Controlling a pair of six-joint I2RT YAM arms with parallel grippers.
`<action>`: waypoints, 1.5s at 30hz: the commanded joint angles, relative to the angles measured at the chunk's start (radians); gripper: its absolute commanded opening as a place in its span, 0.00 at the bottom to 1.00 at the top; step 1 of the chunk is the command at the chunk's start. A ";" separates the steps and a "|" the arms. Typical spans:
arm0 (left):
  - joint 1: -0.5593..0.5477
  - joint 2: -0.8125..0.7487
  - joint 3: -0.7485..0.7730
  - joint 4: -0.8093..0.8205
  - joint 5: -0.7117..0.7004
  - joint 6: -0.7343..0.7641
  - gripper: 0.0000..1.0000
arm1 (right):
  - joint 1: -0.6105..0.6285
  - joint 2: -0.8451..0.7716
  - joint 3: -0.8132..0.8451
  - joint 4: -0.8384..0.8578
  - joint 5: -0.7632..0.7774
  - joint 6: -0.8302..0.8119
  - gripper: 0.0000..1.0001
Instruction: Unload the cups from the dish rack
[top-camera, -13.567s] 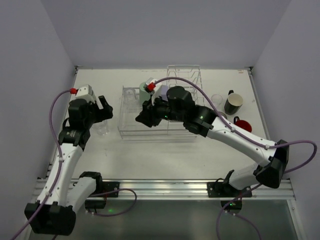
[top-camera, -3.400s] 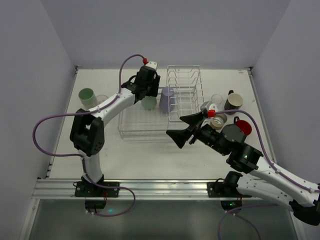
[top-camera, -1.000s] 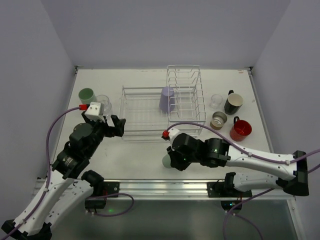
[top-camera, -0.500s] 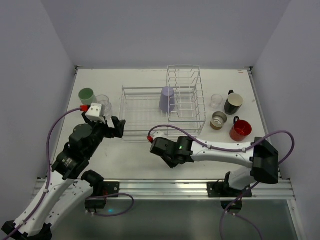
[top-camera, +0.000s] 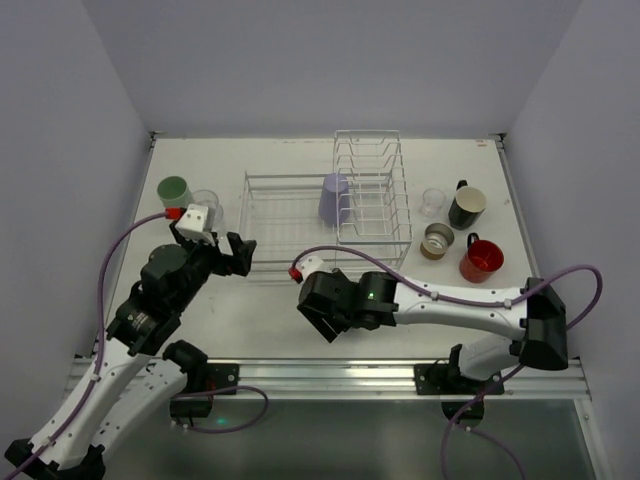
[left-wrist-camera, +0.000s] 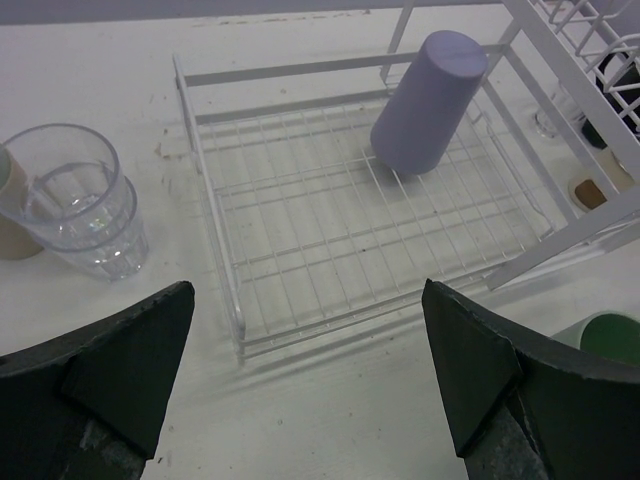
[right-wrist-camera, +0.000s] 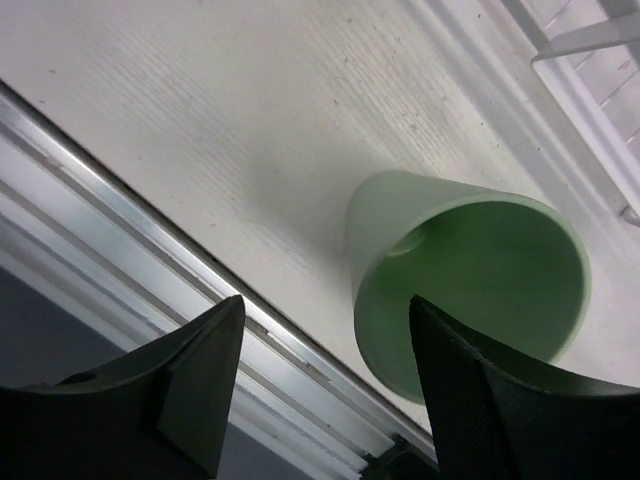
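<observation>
Only the right wrist view shows the pale green plastic tumbler (right-wrist-camera: 455, 270) whole: it stands upright on the white counter (right-wrist-camera: 200, 130), just in front of the white wire dish rack (top-camera: 285, 268); from overhead the arm hides it. The right end effector (right-wrist-camera: 325, 320) is open, fingers parted at the tumbler's near side, not pinching it. The left wrist view shows a lavender tumbler (left-wrist-camera: 428, 102) bottom-up and tilted in the rack's basket, with stacked clear glasses (left-wrist-camera: 80, 205) left of the rack. The left end effector (left-wrist-camera: 308, 300) hangs wide open, empty, before the rack
</observation>
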 joint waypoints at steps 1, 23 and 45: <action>0.008 0.035 0.005 0.064 0.083 -0.007 1.00 | 0.015 -0.129 0.073 0.007 0.024 -0.006 0.70; 0.005 0.833 0.234 0.688 0.460 0.013 1.00 | 0.023 -0.915 -0.182 0.395 0.118 -0.064 0.74; 0.004 1.298 0.541 0.805 0.574 0.102 1.00 | 0.023 -0.918 -0.223 0.426 0.102 -0.101 0.73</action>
